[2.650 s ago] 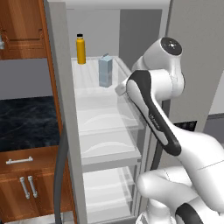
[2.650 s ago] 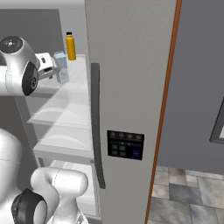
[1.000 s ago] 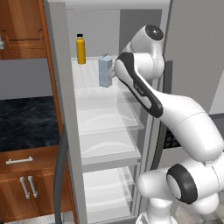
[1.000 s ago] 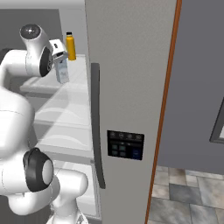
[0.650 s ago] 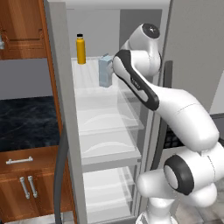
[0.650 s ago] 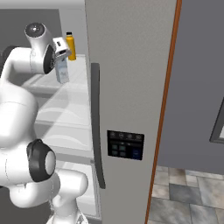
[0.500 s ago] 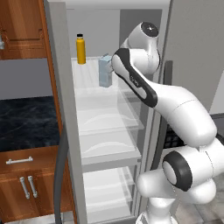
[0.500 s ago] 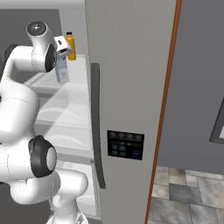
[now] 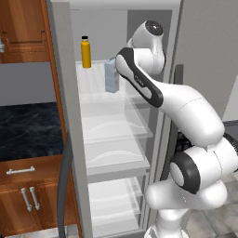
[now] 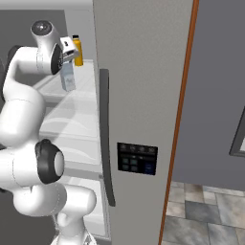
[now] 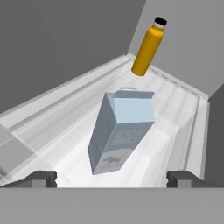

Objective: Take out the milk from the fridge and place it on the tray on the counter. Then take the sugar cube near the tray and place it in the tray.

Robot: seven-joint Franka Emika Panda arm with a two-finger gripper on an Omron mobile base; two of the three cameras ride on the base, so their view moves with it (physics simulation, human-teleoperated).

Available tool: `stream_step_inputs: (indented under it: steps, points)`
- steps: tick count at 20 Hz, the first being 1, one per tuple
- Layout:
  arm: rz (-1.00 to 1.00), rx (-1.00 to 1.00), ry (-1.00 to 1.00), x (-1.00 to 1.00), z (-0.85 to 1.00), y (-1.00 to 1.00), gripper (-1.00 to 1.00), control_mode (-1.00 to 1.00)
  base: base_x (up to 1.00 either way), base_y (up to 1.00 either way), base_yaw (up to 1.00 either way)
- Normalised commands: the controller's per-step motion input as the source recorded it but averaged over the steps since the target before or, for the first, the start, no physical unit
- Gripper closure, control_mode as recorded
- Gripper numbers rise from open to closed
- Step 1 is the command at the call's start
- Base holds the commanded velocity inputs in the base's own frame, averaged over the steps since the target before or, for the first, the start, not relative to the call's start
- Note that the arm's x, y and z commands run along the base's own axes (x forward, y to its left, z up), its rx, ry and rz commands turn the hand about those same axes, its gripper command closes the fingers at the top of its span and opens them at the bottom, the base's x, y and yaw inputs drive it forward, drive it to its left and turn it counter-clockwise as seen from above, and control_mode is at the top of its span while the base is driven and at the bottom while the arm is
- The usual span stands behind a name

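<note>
The milk (image 11: 119, 131) is a pale blue-grey carton with a gabled top. It stands on the top glass shelf of the open fridge (image 9: 116, 125). My gripper (image 11: 112, 178) is open, its fingertips (image 11: 42, 178) set wide to either side of the carton, short of it and not touching. In the base views the milk (image 9: 111, 76) (image 10: 68, 77) sits just beyond my hand, which has reached into the top compartment. The black marbled counter (image 9: 28, 132) lies left of the fridge. The tray and the sugar cube are out of view.
A yellow bottle (image 11: 148, 46) (image 9: 86, 52) with a black cap stands behind the carton near the fridge's back wall. The grey fridge door (image 10: 139, 95) with its long handle rises on the right. Brown cabinets (image 9: 21, 197) sit under the counter.
The arm has stretched further into the top compartment, bringing the hand closer to the carton. The jaws have stayed open and the carton has not moved.
</note>
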Motion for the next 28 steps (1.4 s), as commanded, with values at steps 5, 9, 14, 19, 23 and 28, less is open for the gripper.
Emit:
stream_step_inputs:
  steps: [5,9,14,19,23,28]
  points:
    - [0.0,0.0,0.0,0.27,0.0,0.08,-1.0,-1.0,0.0,0.0,0.0]
    - [0.02,0.0,0.0,0.21,0.0,0.0,-1.0,-1.0,0.0,0.0,0.0]
    - [0.03,0.0,0.0,0.15,-0.01,0.02,-1.0,-1.0,0.0,0.0,0.0]
    - [0.01,0.0,0.0,0.07,-0.07,0.07,-1.0,-1.0,0.0,0.0,0.0]
    - [0.01,0.0,0.0,0.19,-0.07,0.07,-1.0,-1.0,0.0,0.0,0.0]
    - [0.02,0.0,0.0,0.14,-0.02,0.0,-1.0,-1.0,0.0,0.0,0.0]
